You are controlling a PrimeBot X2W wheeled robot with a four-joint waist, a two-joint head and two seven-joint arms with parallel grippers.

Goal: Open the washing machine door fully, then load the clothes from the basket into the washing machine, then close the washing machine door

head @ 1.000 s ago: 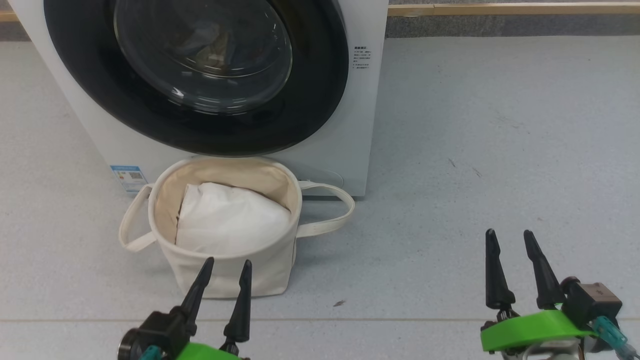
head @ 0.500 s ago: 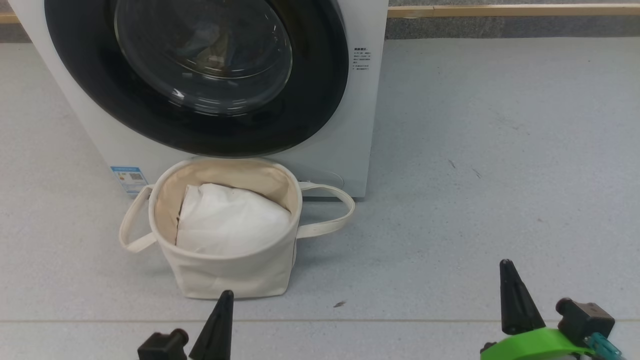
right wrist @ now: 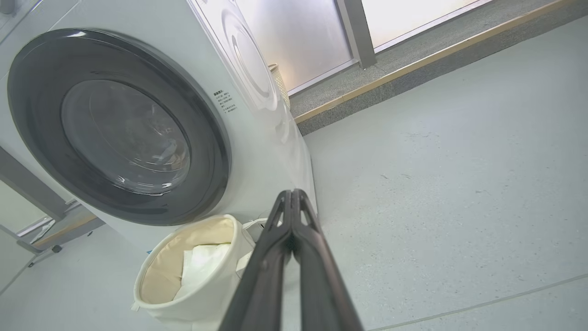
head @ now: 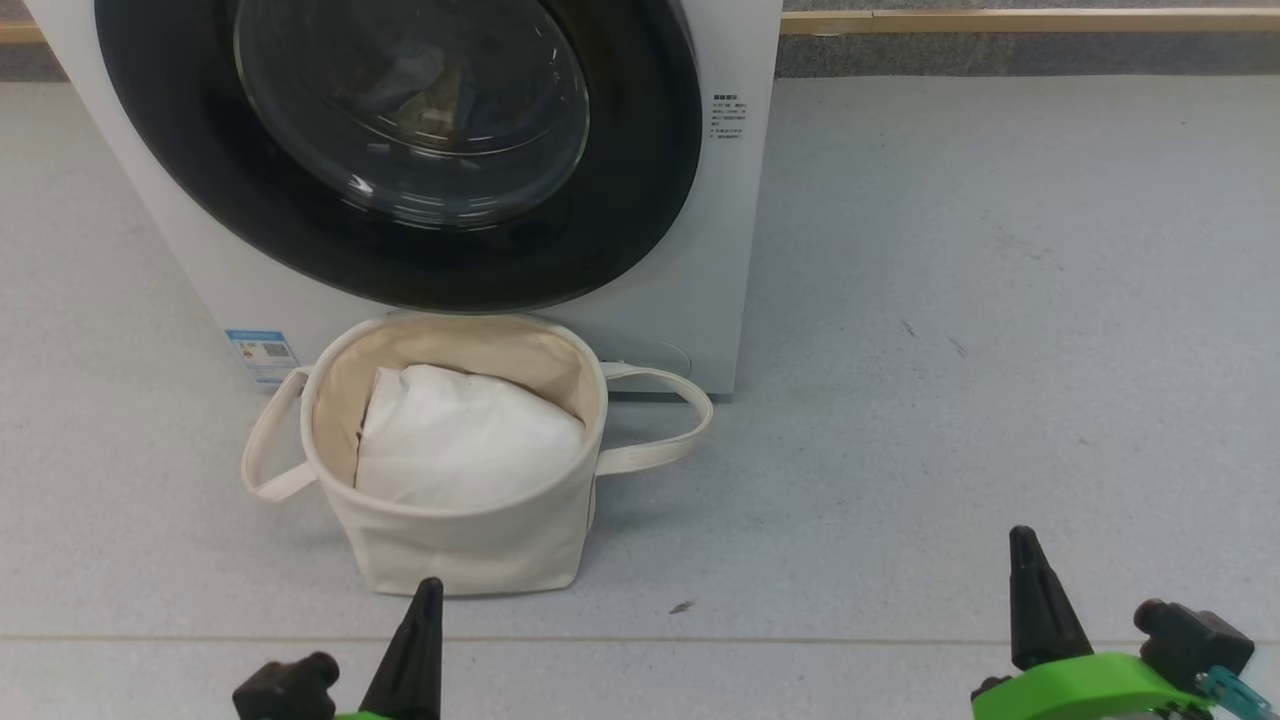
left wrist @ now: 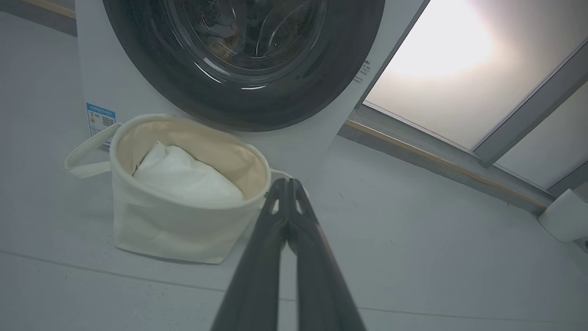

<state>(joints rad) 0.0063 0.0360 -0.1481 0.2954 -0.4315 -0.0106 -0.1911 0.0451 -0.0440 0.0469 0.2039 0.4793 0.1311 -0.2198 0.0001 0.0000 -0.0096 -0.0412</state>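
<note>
The white washing machine stands at the upper left, and its door, a black ring around a glass bowl, is closed. Behind the glass, the clothes show dimly as bluish and brownish fabric. The cream basket sits on the floor against the machine's front and holds a plain white padded bundle. My left gripper is shut and empty just in front of the basket; its fingers meet at the left gripper tip. My right gripper is shut and empty over bare floor to the right, its fingers closed together.
Grey floor stretches to the right of the machine. A wood-edged grey ledge runs along the back below frosted window panels. A blue sticker marks the machine's lower left corner. The basket's loop handle lies out to the right.
Both grippers went from open to shut and dropped lower in the head view. The basket, bundle and door have not moved.
</note>
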